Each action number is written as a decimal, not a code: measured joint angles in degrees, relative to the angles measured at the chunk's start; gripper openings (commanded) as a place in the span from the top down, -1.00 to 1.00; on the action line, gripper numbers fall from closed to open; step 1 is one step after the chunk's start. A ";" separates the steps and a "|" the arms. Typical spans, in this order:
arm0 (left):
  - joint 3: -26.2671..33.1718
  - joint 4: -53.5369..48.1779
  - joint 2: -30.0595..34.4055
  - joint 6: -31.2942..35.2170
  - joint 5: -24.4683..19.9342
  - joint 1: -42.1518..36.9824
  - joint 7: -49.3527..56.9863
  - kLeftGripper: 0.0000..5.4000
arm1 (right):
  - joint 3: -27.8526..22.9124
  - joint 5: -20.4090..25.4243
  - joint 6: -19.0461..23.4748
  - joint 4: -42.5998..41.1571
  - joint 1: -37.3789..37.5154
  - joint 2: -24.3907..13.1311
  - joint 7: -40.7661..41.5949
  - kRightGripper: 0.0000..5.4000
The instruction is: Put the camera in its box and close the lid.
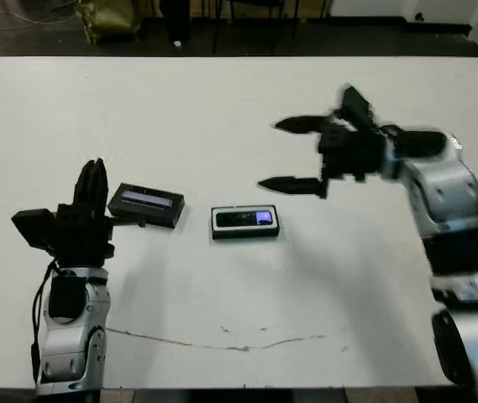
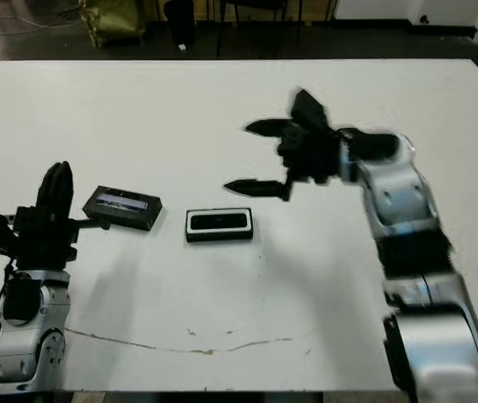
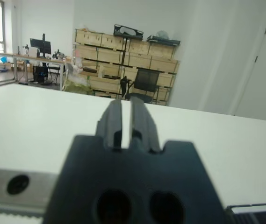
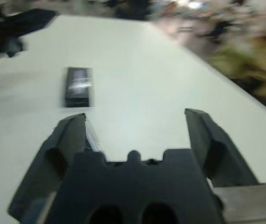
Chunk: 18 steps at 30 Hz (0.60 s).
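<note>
The box (image 1: 245, 222), black with a white lining, lies open near the table's middle. The camera (image 1: 251, 219) lies inside it, a black bar with a bluish-purple patch at its right end. The lid (image 1: 146, 204), flat and black with a pale strip, rests on the table just left of the box. My left gripper (image 1: 94, 178) points forward, shut, beside the lid's left end, holding nothing. My right gripper (image 1: 269, 154) hovers open, above and to the right of the box, fingers pointing left. In the right wrist view the lid (image 4: 79, 86) shows blurred beyond the open fingers (image 4: 72, 135).
The white table (image 1: 222, 109) stretches wide behind the box, with a thin dark scratch (image 1: 230, 342) near its front edge. Chair legs and a yellowish bag (image 1: 112, 17) stand on the floor beyond the far edge.
</note>
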 measured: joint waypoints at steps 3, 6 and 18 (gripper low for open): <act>0.72 -0.25 1.81 -0.04 1.00 -0.71 -0.03 1.00 | -3.62 0.49 -1.40 -6.99 8.10 0.39 -7.68 -0.18; 1.14 -0.35 3.57 -0.27 2.05 -1.94 -0.43 1.00 | -6.10 2.64 -3.45 -10.94 14.81 2.19 -12.84 0.07; 4.39 -2.78 16.08 5.98 4.71 -8.59 -3.56 1.00 | -8.61 5.65 -17.59 -12.50 27.08 5.98 -22.22 0.99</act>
